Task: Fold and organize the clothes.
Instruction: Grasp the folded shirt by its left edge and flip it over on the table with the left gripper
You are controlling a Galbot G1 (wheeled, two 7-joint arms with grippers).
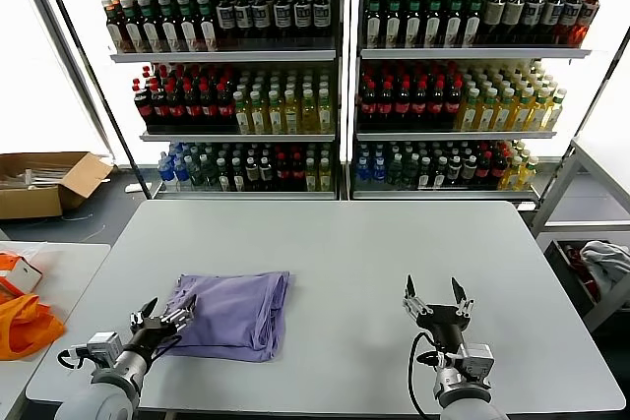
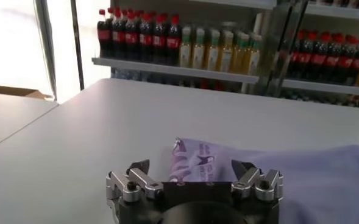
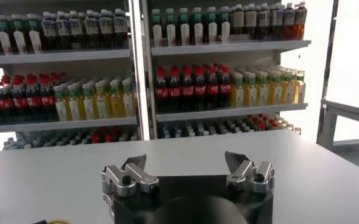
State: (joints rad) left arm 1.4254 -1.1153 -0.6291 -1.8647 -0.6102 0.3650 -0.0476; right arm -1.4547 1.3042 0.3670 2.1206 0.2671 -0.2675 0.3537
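The lavender-purple T-shirt (image 1: 234, 312) lies folded into a flat rectangle on the grey table (image 1: 354, 253), left of centre near the front edge. In the left wrist view the T-shirt (image 2: 277, 176) shows a strip of its dark printed pattern at the folded edge. My left gripper (image 1: 165, 314) is open and empty, low over the table at the shirt's near left corner, its right finger over the fabric. My right gripper (image 1: 434, 291) is open and empty, above bare table to the right of the shirt. In the right wrist view its open fingers (image 3: 135, 163) frame only table.
An orange bag-like fabric (image 1: 22, 322) lies on a side table at the left. A cardboard box (image 1: 44, 182) sits on the floor behind it. Shelves of bottles (image 1: 335, 76) stand beyond the table. A rack with a pale cloth (image 1: 608, 261) stands at the right.
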